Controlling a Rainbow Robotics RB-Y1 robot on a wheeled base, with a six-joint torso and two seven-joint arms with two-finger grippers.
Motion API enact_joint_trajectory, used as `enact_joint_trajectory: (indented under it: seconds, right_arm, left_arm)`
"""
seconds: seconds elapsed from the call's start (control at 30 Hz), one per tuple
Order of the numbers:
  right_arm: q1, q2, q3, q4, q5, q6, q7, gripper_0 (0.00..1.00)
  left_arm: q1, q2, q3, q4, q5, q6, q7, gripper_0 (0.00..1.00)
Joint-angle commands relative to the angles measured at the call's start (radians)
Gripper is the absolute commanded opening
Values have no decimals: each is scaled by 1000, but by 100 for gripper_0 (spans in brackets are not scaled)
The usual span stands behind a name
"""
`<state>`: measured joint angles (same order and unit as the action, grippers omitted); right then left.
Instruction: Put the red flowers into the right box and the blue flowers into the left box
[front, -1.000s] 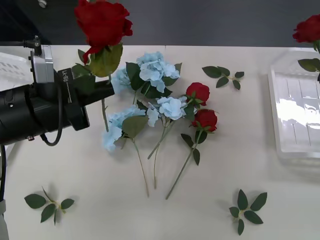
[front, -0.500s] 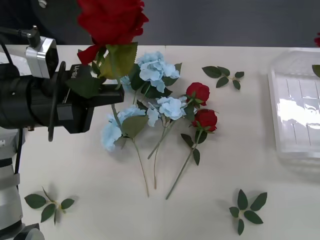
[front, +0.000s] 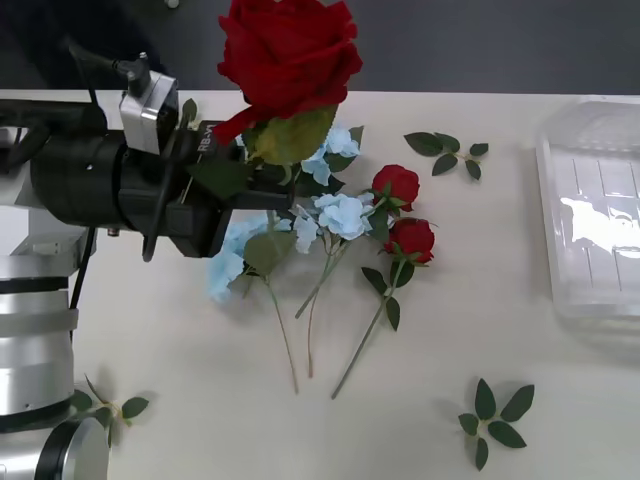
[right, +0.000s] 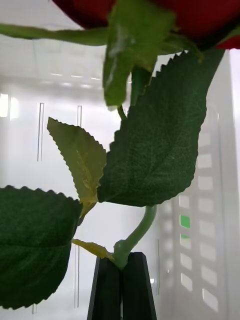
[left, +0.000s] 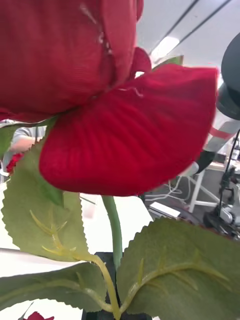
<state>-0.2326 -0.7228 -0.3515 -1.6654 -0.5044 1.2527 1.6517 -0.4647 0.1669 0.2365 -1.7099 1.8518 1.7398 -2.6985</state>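
- Left arm reaches in from the worktop's left edge, wrist level, black forearm pointing toward the middle; left gripper (front: 262, 195) holds high above the flower pile.
- Its fingers are clamped on the stem of a red rose (front: 288, 52): bloom upright, wide open, deep red, with a yellow-green leaf just under it. In the left wrist view the stem (left: 114, 231) runs down into the closed black fingers, serrated leaves on both sides.
- Right gripper (right: 122, 285) has its black fingers pressed together on a second rose stem (right: 137, 232); broad dark leaves above, a red bloom at the top, the white ribbed right box (right: 200, 165) behind.
- In the front view the right box (front: 590, 215) sits at the worktop's right edge.
- Mid-worktop: blue flowers (front: 343, 214) lie tangled, stems pointing to the near edge; two more red roses (front: 410, 238) lie just beside them on the right.
- Loose leaf sprigs (front: 494, 417) lie near the front edge and the far edge.
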Motion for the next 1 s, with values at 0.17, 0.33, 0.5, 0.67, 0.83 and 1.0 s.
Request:
enact_joint_trajectory:
  seconds: [0.17, 0.33, 0.5, 0.67, 0.83, 1.0]
  right_arm:
    - [30, -15, -7, -33, 33, -55, -96, 81]
    - [50, -15, -4, -45, 30, -82, -98, 88]
    - [59, -15, 11, -83, 4, -82, -98, 88]
    - [72, -15, -12, -148, -103, -62, -86, 88]
    - [72, -17, -58, -215, -276, 14, -15, 88]
    - [75, -23, -80, -252, -473, 37, 117, 88]
  left_arm:
    - [-178, -14, -37, 102, -17, -19, -7, 0]
    - [-200, -72, -37, 151, -42, -19, -7, 0]
    - [-198, -122, -43, 150, -82, -6, -7, 0]
    - [-198, -125, -52, 145, -80, -2, -7, 0]
    - [-198, -125, -43, 145, -95, -2, -7, 0]
    - [-198, -125, -43, 145, -95, -2, -7, 0]
